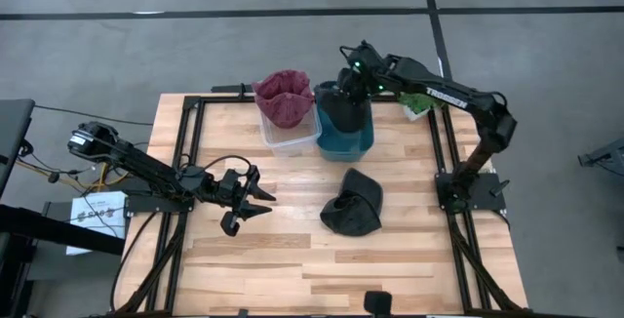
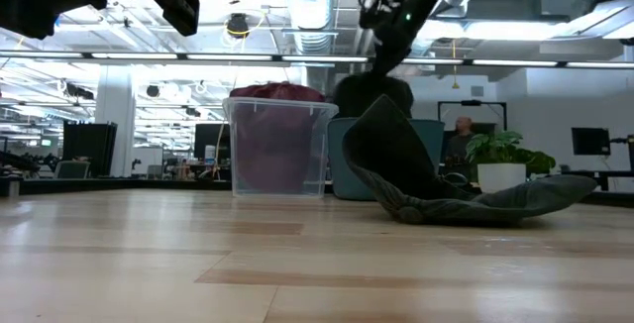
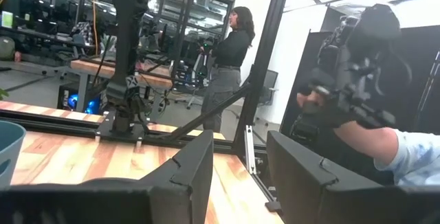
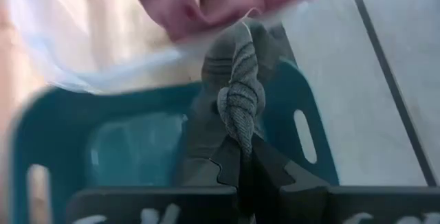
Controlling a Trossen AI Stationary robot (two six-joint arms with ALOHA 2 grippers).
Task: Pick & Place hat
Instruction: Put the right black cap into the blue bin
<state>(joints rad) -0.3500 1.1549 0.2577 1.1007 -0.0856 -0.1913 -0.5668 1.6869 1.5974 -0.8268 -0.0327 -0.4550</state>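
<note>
Right gripper (image 4: 242,157) pinching grey hat (image 4: 237,93), dangling straight down over teal bin (image 1: 346,138), far side. Left gripper (image 1: 255,201) idling open, near-left.

White lettering on the right arm (image 1: 444,93) is unreadable.

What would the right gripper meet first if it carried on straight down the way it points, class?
Probably the teal bin: the right gripper points down over it, shut on a dark knitted hat hanging into it. Depth is unclear.
</note>
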